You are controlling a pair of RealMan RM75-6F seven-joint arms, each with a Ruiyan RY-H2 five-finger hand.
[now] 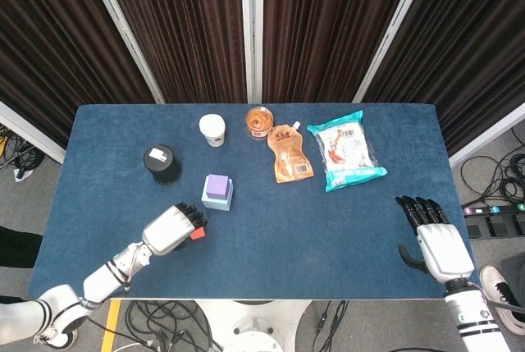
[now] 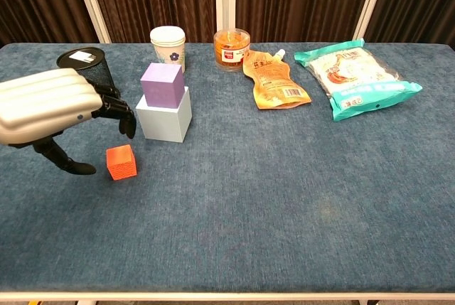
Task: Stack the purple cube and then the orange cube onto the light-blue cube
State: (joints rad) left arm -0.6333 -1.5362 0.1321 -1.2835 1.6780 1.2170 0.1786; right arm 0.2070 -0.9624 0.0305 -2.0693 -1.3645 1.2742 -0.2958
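The purple cube (image 1: 217, 185) (image 2: 162, 82) sits on top of the light-blue cube (image 1: 215, 201) (image 2: 166, 118) left of the table's middle. The orange cube (image 1: 197, 235) (image 2: 121, 162) lies on the blue cloth just in front and to the left of that stack. My left hand (image 1: 173, 227) (image 2: 48, 109) hovers over the orange cube, holding nothing; its fingers (image 2: 119, 111) curve down above the cube and the thumb (image 2: 62, 162) reaches down on its left side. In the head view the hand hides most of the cube. My right hand (image 1: 435, 242) rests open near the front right corner.
A black mesh cup (image 1: 162, 163) (image 2: 91, 72) stands behind my left hand. Along the back are a paper cup (image 1: 212, 130) (image 2: 168, 47), a jar (image 1: 259, 122) (image 2: 232, 47), an orange pouch (image 1: 289, 155) (image 2: 274, 81) and a snack bag (image 1: 348, 153) (image 2: 359, 77).
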